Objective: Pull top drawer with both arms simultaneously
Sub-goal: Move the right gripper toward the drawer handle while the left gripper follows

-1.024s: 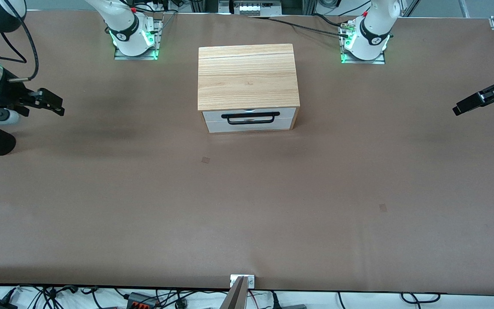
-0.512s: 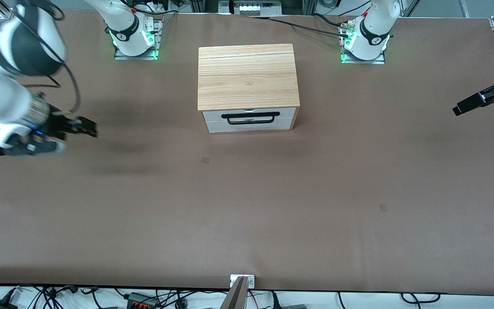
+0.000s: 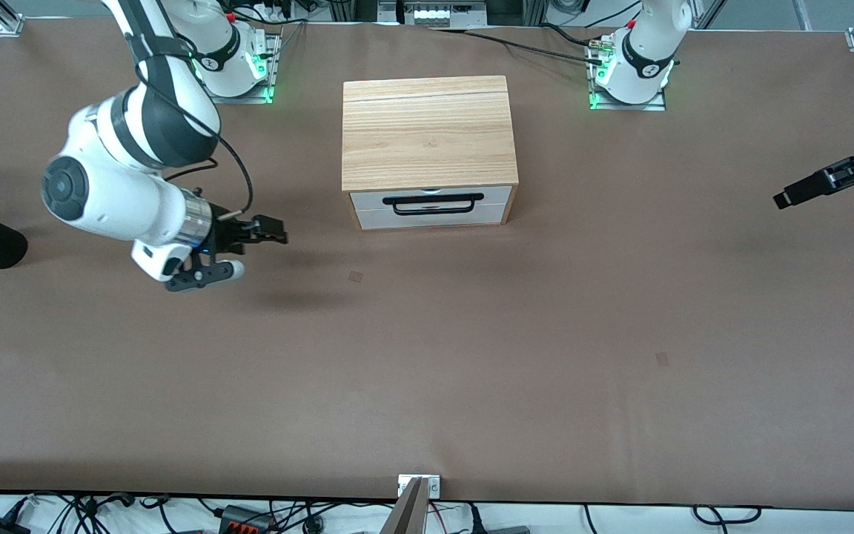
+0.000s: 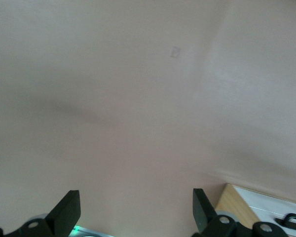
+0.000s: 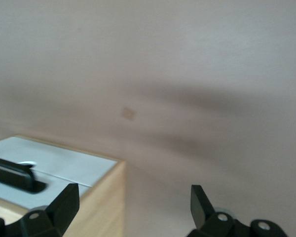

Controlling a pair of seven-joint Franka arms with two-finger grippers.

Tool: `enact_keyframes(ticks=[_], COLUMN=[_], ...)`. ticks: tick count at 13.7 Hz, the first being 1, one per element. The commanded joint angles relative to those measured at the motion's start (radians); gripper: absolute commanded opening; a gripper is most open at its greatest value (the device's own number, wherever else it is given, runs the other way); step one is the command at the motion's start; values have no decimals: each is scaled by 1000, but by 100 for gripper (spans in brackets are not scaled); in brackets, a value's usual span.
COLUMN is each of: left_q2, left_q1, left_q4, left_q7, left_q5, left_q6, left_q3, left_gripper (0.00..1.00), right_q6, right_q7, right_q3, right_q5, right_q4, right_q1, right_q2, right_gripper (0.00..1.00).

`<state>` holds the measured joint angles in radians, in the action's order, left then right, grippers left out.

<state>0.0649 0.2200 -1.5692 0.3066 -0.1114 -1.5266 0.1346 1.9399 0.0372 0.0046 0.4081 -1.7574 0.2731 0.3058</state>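
The top drawer (image 3: 494, 196) is closed in the wooden cabinet (image 3: 427, 133), its black bar handle (image 3: 433, 204) across the white front. My right gripper (image 3: 273, 230) hovers open over the table, beside the cabinet toward the right arm's end, pointing mostly down. In the right wrist view the open gripper (image 5: 133, 200) is empty, with the handle (image 5: 12, 177) and the white front (image 5: 64, 160) at the edge. My left gripper (image 3: 786, 196) hangs open near the left arm's end of the table, well clear of the cabinet. Its own view shows the empty gripper (image 4: 134, 207) and a cabinet corner (image 4: 241, 202).
Brown table surface (image 3: 427, 356) surrounds the cabinet. Both arm bases (image 3: 230, 67) (image 3: 631, 70) stand along the table edge farthest from the front camera. A small metal bracket (image 3: 418, 486) sits at the nearest edge.
The right arm has swung in from the table's end toward the cabinet, with its gripper much closer to the drawer front. The left gripper has shifted only slightly.
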Motion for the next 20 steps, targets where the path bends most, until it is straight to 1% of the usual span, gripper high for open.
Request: enact_keyframes(ticks=[1,3,4,6,8,9,10,11,12,13,15,16,18,20], left_q2=[47,99,114,195,251,326,375,406,433,453,528,536,532,530], left_q1=[-13,-1,2,5,-16,-19,-19,-21,-22,-30,-24,-24,-30,-30], left_q4=[60,58,58,61,54,58,55,45,44,44,28,-13,-98,-182], left_q7=[-3,-4,-3,-41,-243,-367,-453,-481,-486,-542,-728,-777,-906,-948], left_q5=[-115,-274,-344,-422,-510,-563,-671,-726,-743,-746,-835,-873,-947,-1033], left_q6=[22,22,14,16,13,13,11,2,2,-1,-3,-12,-99,-170], left_q3=[8,8,8,8,8,10,8,8,10,17,17,17,32,78], left_gripper=[100,100,100,100,100,100,100,100,100,100,100,100,100,100], right_q6=[-4,-1,-1,-1,-15,-31,-71,-122,-162,-204,-278,-292,-303,-302], right_q7=[53,136,176,263,373,439,498,553,605,656,740,771,819,822], right_q3=[29,44,43,43,43,43,43,43,43,43,43,43,43,43], right_q5=[137,344,429,545,662,701,731,777,826,871,970,1000,1070,1083], right_q4=[18,18,18,18,15,12,9,7,1,0,-4,-5,-13,-19], right_q1=[1,11,29,43,48,48,43,35,19,2,-9,-9,-2,15], right_q2=[42,91,108,147,188,208,222,246,265,292,350,374,409,420], right_gripper=[100,100,100,100,100,100,100,100,100,100,100,100,100,100])
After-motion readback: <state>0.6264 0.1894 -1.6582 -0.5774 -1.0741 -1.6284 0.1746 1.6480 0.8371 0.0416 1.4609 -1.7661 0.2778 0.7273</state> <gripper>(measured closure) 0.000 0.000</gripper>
